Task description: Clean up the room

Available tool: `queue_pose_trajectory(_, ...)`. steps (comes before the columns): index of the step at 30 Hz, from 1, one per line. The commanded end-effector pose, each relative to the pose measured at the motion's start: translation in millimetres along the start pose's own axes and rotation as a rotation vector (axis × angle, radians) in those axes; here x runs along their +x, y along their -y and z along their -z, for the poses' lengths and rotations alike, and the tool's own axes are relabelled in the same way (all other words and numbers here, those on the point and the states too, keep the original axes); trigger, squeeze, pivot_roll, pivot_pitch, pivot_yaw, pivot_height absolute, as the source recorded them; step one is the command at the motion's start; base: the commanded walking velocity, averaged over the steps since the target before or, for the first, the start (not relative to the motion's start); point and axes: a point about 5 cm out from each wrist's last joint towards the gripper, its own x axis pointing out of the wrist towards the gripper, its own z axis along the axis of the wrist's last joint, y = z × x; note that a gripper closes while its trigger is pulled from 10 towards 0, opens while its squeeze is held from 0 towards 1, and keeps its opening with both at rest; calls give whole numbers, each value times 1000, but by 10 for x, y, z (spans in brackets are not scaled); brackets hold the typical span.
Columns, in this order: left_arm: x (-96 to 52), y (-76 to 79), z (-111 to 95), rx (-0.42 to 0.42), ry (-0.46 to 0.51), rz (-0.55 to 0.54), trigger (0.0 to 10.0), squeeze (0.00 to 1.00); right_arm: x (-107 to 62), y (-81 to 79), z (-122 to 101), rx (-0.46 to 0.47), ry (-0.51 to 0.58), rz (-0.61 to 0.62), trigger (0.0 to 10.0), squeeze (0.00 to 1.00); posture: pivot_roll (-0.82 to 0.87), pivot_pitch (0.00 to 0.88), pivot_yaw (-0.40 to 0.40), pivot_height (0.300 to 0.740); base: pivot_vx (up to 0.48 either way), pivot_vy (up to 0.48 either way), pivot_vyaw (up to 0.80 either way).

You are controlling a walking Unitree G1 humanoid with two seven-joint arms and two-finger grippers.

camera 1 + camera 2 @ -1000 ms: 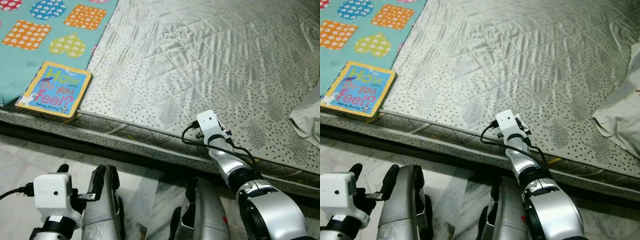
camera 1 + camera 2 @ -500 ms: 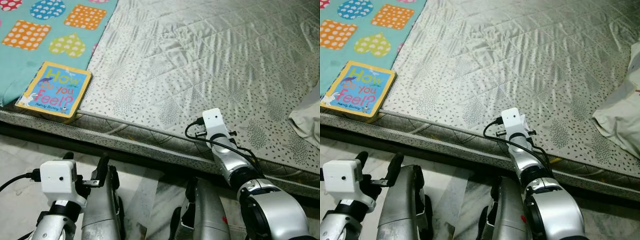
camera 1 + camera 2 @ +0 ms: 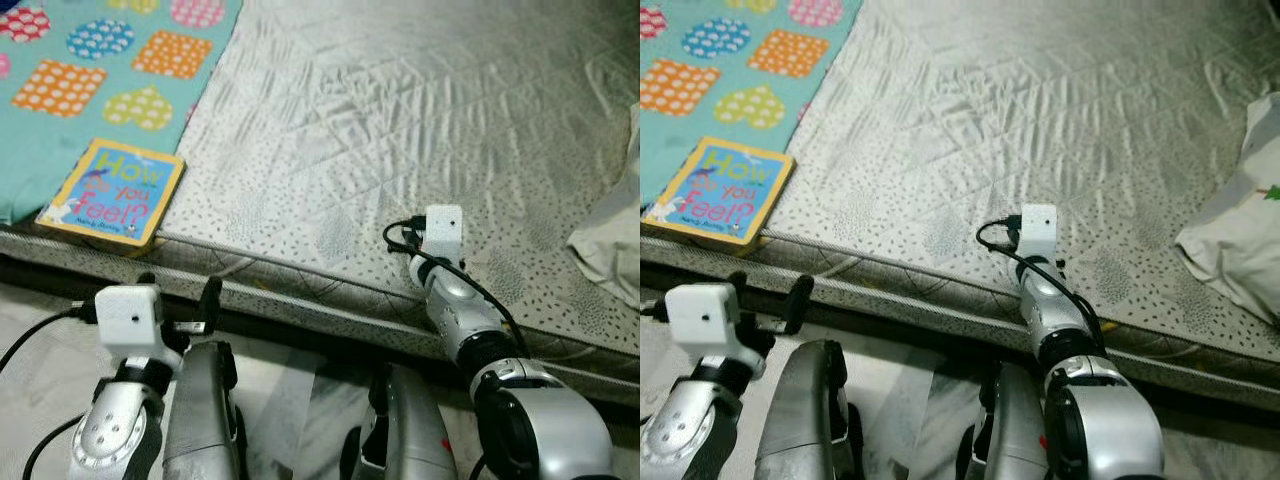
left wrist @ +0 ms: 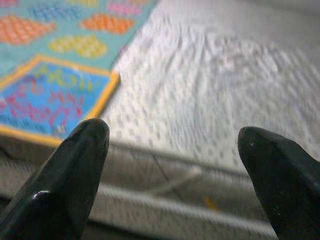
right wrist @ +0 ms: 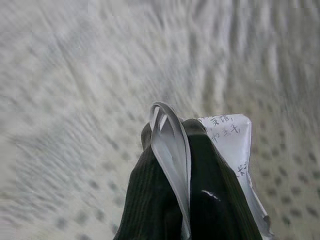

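- Grey quilted mattress [image 3: 400, 120] spreads before my robot, a teal patterned sheet [image 3: 60, 110] covering its far left part.
- Lying at the mattress's near left edge, on the teal sheet, is a children's board book [image 3: 112, 191].
- My left gripper [image 4: 172, 145] hovers by the mattress edge, just short of the book, its two black fingers [image 4: 75, 170] spread wide with nothing between them.
- My right gripper [image 5: 172, 165] reaches over the mattress, fingers pinched on a folded paper slip [image 5: 227, 137] with printed writing.
- White cloth [image 3: 1240, 235] rests at the mattress's right side.
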Motion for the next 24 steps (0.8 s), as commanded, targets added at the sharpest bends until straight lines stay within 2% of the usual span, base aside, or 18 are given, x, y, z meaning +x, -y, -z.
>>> queue_pose_trajectory(1,23,-64,37,13,1,-13,10000,0,-47,24,52,49,2,-22,0,0,132,48,-120,566,0,0,0)
queue_pose_trajectory(2,23,-64,37,13,1,-13,10000,0,-47,24,52,49,2,-22,0,0,132,48,-120,566,0,0,0)
queue_pose_trajectory(3,84,-85,43,18,12,-15,10000,0,-57,-23,39,89,18,-53,0,0,120,7,-118,566,0,0,0)
queue_pose_trajectory(8,199,-106,62,12,43,-29,10000,0,-126,-184,-35,187,89,-148,0,0,101,0,-109,566,0,0,0)
queue_pose_trajectory(9,221,-107,73,10,47,-30,10000,0,-131,-196,-50,193,98,-151,7686,0,94,0,-108,566,0,0,0)
queue_pose_trajectory(10,234,-104,77,8,52,-30,10000,0,-140,-202,-82,201,119,-150,10000,0,94,0,-108,566,0,0,0)
queue_pose_trajectory(13,313,-94,92,3,71,-24,10000,0,-151,-252,-229,260,184,-177,10000,0,81,0,-102,566,0,0,0)
queue_pose_trajectory(17,386,-131,85,2,89,-34,10000,0,-143,-271,-354,253,219,-201,10000,0,74,0,-102,589,0,0,0)
queue_pose_trajectory(24,410,-167,109,4,103,-44,10000,0,-144,-236,-402,264,220,-204,10000,0,73,0,-106,633,0,0,0)
